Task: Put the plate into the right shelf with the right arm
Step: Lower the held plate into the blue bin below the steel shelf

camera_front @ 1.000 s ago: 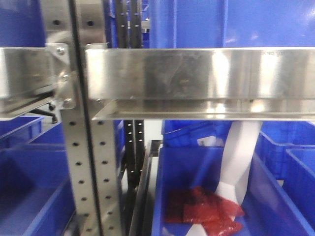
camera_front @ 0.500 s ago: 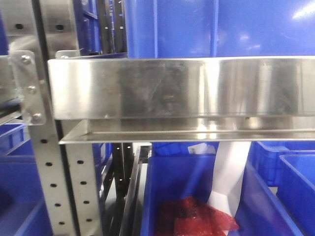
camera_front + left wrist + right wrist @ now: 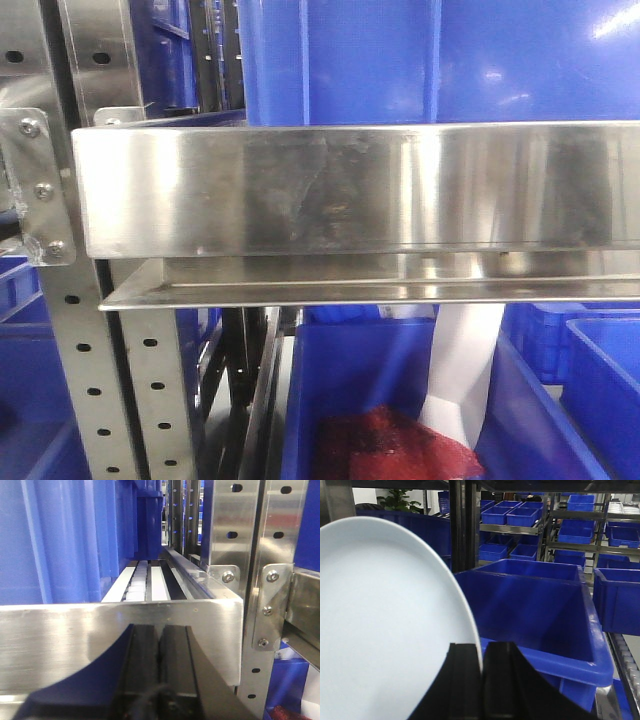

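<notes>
The white plate (image 3: 385,630) fills the left of the right wrist view, standing on edge. My right gripper (image 3: 482,647) is shut on its rim, one black finger on each face. The right shelf shows in the front view as a wide brushed-steel lipped tier (image 3: 360,190) very close to the camera, with a perforated upright (image 3: 110,380) and a screwed bracket (image 3: 35,190) at its left end. My left gripper (image 3: 160,627) is shut and empty, close in front of a steel tier lip (image 3: 75,645).
A large blue bin (image 3: 430,60) stands on the tier. Below is an open blue bin (image 3: 350,370) with a red bag (image 3: 390,445) and a white strip (image 3: 465,365). An open blue bin (image 3: 535,605) lies just ahead of the plate, a dark upright (image 3: 462,525) behind.
In the front view the steel tier has slid left and a little down and looks larger and closer. The upright has moved toward the left edge.
</notes>
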{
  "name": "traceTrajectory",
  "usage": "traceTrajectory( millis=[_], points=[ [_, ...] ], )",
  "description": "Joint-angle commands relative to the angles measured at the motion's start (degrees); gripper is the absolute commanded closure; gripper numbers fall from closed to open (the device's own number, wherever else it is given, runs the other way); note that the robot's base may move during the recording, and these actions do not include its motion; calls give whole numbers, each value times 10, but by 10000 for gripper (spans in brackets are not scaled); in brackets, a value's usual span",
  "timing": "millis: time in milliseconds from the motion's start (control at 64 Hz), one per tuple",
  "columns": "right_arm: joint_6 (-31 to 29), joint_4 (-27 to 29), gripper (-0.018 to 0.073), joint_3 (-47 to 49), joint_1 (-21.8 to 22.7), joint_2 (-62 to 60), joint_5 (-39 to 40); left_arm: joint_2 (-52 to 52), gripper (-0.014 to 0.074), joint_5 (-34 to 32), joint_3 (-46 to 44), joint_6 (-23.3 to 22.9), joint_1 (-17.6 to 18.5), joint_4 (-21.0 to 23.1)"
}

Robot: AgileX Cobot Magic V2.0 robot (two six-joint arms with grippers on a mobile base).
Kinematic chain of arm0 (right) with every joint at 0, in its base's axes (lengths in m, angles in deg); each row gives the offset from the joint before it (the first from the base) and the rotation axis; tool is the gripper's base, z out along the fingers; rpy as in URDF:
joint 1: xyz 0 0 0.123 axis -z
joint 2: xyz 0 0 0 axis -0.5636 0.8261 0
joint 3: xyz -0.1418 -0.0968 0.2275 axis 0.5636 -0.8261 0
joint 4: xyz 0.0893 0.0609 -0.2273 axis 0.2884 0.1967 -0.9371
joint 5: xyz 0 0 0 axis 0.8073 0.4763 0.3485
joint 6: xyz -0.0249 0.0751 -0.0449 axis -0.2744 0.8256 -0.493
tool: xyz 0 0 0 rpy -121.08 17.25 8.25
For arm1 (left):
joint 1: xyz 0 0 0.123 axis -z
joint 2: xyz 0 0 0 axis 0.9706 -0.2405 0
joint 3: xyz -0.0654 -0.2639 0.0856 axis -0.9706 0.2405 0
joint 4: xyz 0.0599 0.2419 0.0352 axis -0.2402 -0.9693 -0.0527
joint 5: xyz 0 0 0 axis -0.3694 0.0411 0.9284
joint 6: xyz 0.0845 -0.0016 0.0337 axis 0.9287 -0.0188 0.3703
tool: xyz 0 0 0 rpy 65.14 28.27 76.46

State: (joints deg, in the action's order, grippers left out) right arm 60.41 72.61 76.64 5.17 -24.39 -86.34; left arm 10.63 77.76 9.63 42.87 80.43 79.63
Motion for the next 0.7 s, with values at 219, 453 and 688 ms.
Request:
traceTrajectory(
  millis=[219, 453, 688],
  points=[
    [-3, -8, 503, 69, 0, 76, 95, 7, 643, -51, 4, -1, 2, 1],
    [-3, -19, 502, 214, 0, 237, 88, 7, 643, -51, 4, -1, 2, 1],
    [-3, -27, 502, 375, 32, 390, 47, 7, 643, -51, 4, -1, 2, 1]
  ],
)
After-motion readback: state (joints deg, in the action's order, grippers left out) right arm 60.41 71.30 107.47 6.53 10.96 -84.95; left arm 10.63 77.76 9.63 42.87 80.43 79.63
